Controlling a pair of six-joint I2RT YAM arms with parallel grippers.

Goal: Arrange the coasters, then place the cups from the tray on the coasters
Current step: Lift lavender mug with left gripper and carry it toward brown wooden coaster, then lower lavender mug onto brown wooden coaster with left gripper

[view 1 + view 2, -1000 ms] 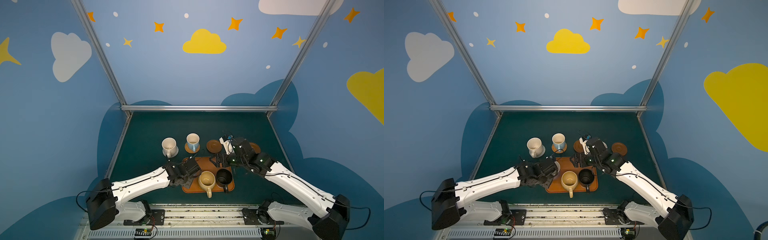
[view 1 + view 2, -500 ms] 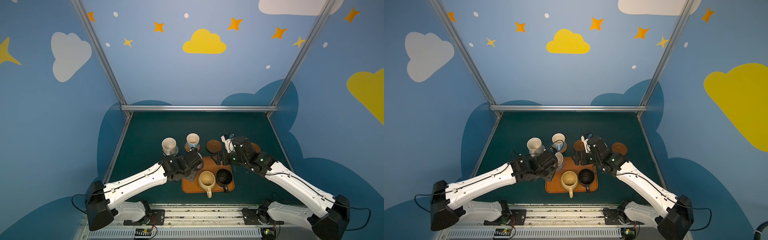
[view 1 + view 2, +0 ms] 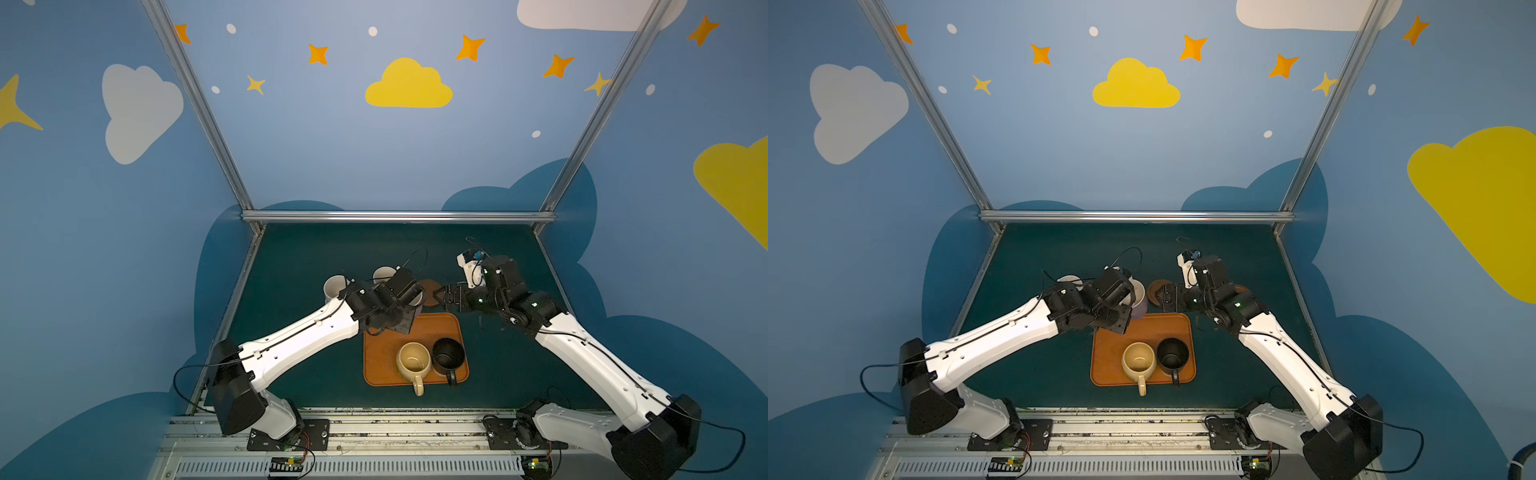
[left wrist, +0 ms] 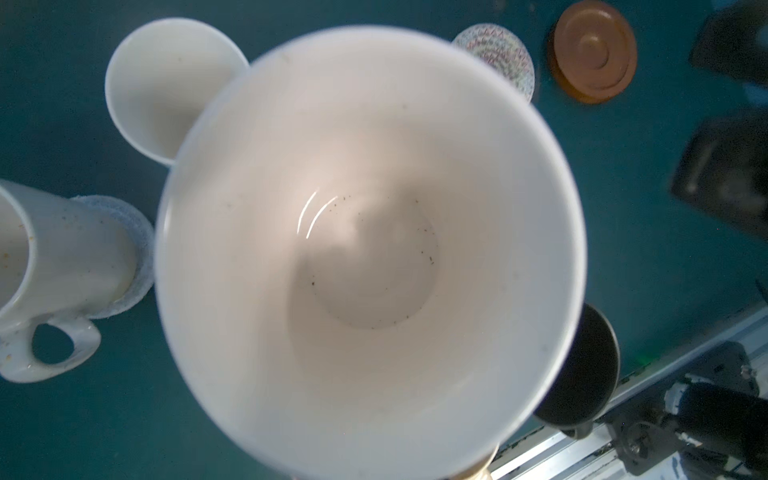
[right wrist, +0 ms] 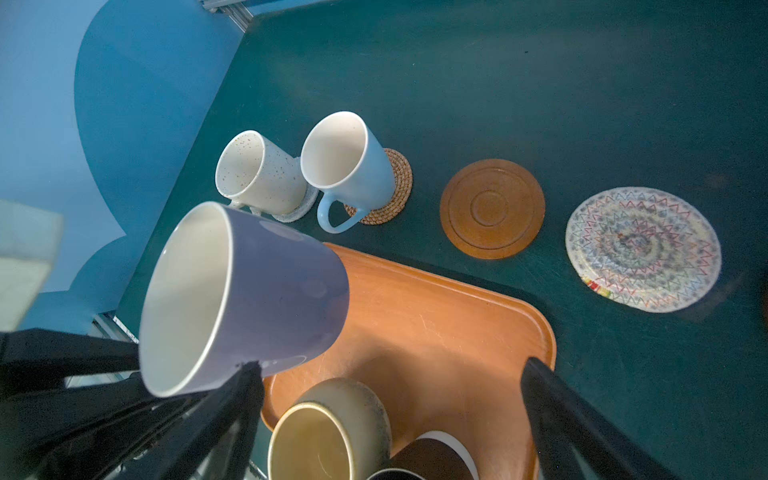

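My left gripper [image 3: 1128, 297] is shut on the lavender cup [image 5: 249, 291], which hangs tilted over the middle of the tray's far edge. The squat yellow-beige cup [image 3: 413, 359] and the black cup [image 3: 448, 355] stand on the tray. The speckled white cup [image 5: 257, 174] sits on the grey-white coaster [image 5: 297, 210] and the light blue cup [image 5: 349, 166] on the rattan coaster [image 5: 395, 183]. A brown wooden coaster [image 5: 492, 208] and a patterned woven coaster [image 5: 644, 249] lie bare. My right gripper [image 5: 399, 399] hovers open and empty over the tray's far edge.
A second brown wooden coaster [image 3: 1241, 288] peeks out behind the right arm. Blue side walls and a metal frame rail [image 3: 395, 216] bound the green table. The aluminium base rail [image 3: 374, 428] runs along the front edge.
The left arm has lifted the lavender cup off the tray and carried it back toward the coaster row. The right gripper moved back and a little to the right and opened slightly wider.
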